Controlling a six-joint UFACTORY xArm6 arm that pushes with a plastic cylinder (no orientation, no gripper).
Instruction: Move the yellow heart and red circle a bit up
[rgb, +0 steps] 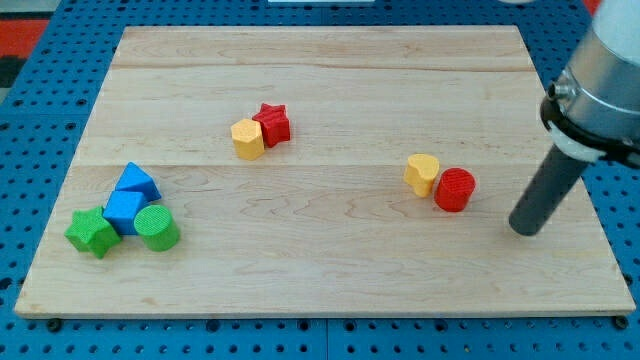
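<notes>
The yellow heart (422, 173) lies right of the board's middle, touching the red circle (455, 189) just to its lower right. My tip (523, 226) rests on the board to the right of and slightly below the red circle, a short gap away, touching no block.
A yellow hexagon (248, 139) and a red star (272, 123) touch each other above centre-left. At the lower left a blue triangle (137, 182), blue cube (125, 210), green star (92, 232) and green circle (158, 227) cluster. The wooden board (320, 280) ends close to my tip's right.
</notes>
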